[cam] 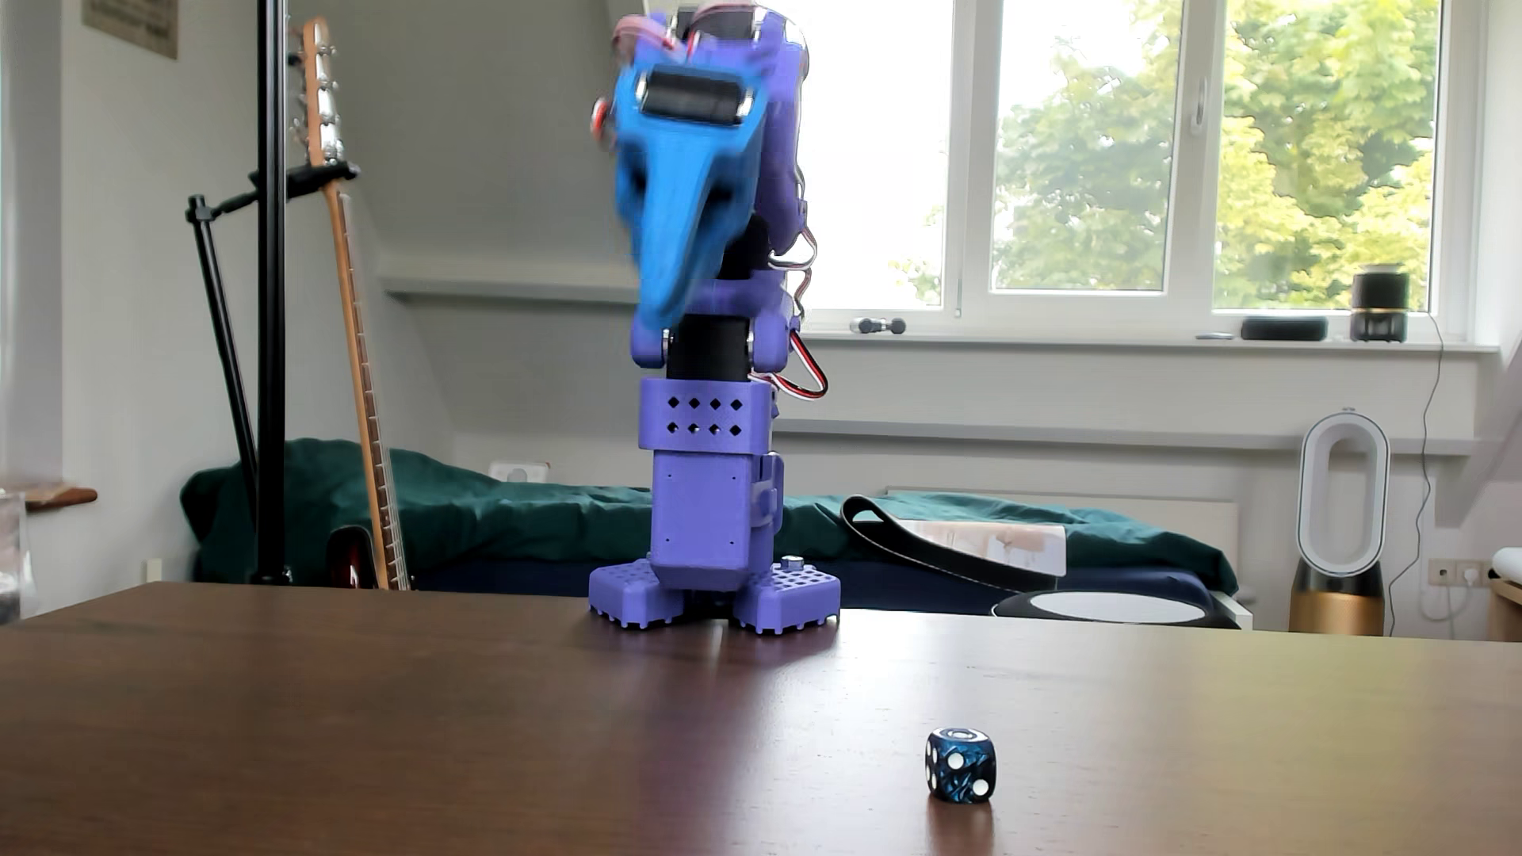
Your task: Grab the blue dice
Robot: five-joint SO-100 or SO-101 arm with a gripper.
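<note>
The blue dice [960, 765] is a small dark blue marbled cube with white pips. It sits on the dark brown table [412, 724] at the front right, nothing touching it. My gripper [665, 317] is bright blue and blurred by motion. It hangs tip down, high above the table in front of the purple arm's base [712, 527]. It is far up and to the left of the dice. Its jaws appear together and hold nothing.
The arm's base feet [715, 597] stand at the table's far edge. A black stand pole [270, 288] and a guitar [354, 329] rise behind the table at the left. A bed and a window lie beyond.
</note>
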